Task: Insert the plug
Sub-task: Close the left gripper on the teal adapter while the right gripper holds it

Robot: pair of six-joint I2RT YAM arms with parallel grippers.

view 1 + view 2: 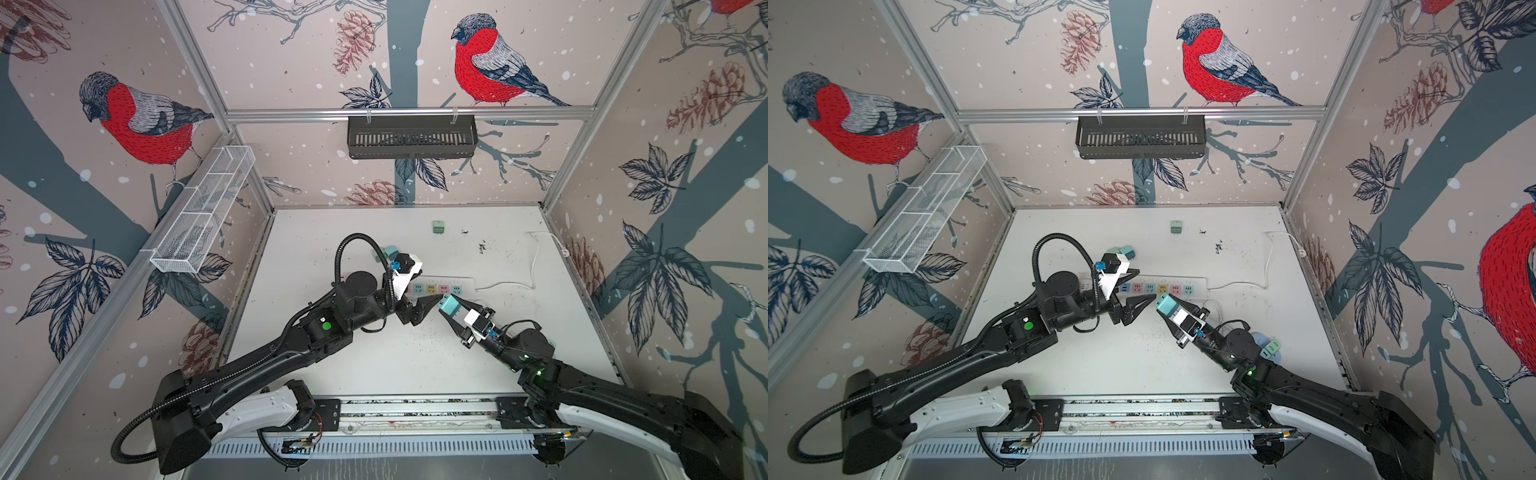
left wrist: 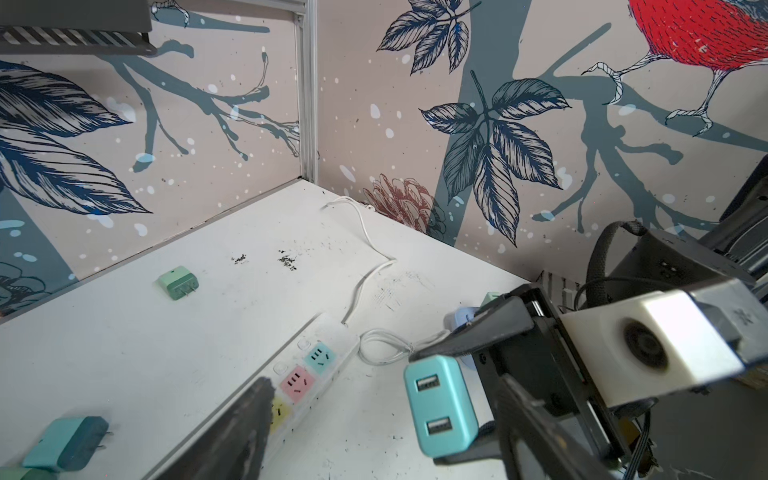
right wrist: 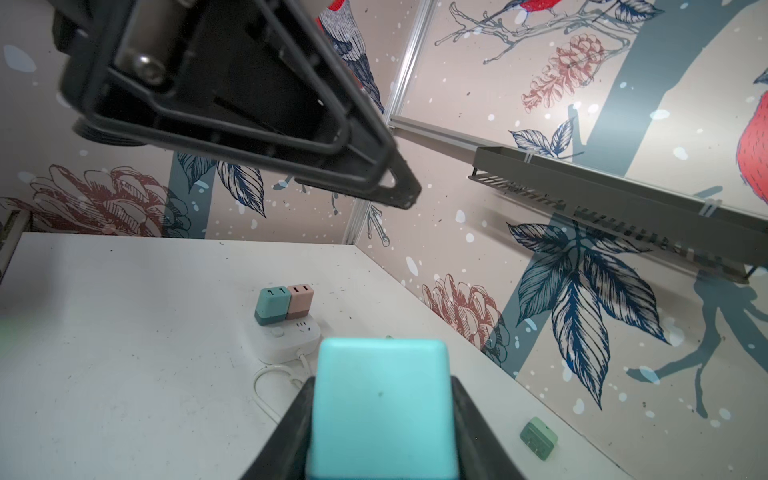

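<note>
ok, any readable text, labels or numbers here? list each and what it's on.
No readable text anywhere.
power strip: sockets and buttons only, no print legible.
teal charger in the right gripper: no marking visible.
camera bracket: raised mark, too blurred to read.

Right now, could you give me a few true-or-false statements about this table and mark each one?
1. The right pincer grips a turquoise plug. True.
2. That plug sits in the power strip. False: it is held clear of the strip, in no socket.
3. The left pincer carries a plug too. False: it is open and empty.
4. A green plug lies loose on the table. True.
5. The strip's sockets differ in colour. True.
</note>
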